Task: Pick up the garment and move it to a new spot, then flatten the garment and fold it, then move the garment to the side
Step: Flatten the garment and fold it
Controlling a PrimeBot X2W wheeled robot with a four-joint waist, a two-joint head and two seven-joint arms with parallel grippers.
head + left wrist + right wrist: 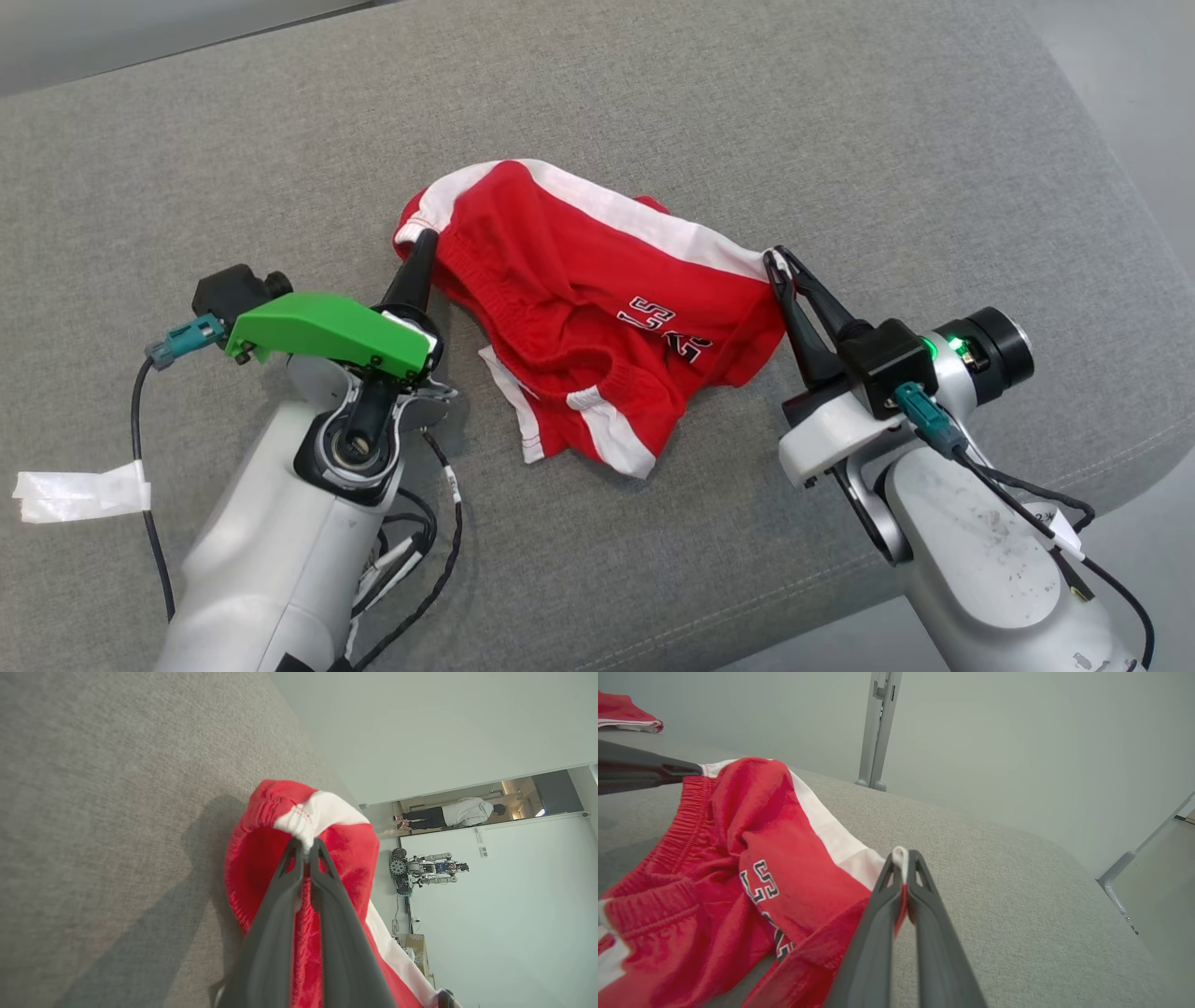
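Observation:
The garment point(579, 317) is a pair of red shorts with white side stripes and dark lettering, crumpled in the middle of the grey cushion point(653, 112). My left gripper point(422, 239) is shut on its upper left edge; the left wrist view shows the fingertips pinching the white stripe of the garment point(322, 812) at my left gripper point(306, 845). My right gripper point(779, 259) is shut on the right corner. In the right wrist view my right gripper point(903, 855) clamps the white hem, with the garment point(752, 858) spreading to the left and the left arm's finger point(644, 771) at its far edge.
A strip of white tape point(79, 493) is stuck to my left arm's cable at lower left. The cushion's rounded edge point(1139, 280) drops to pale floor on the right. Another red cloth point(623, 715) lies far off. A person point(448, 814) and another robot point(427, 868) stand in the background.

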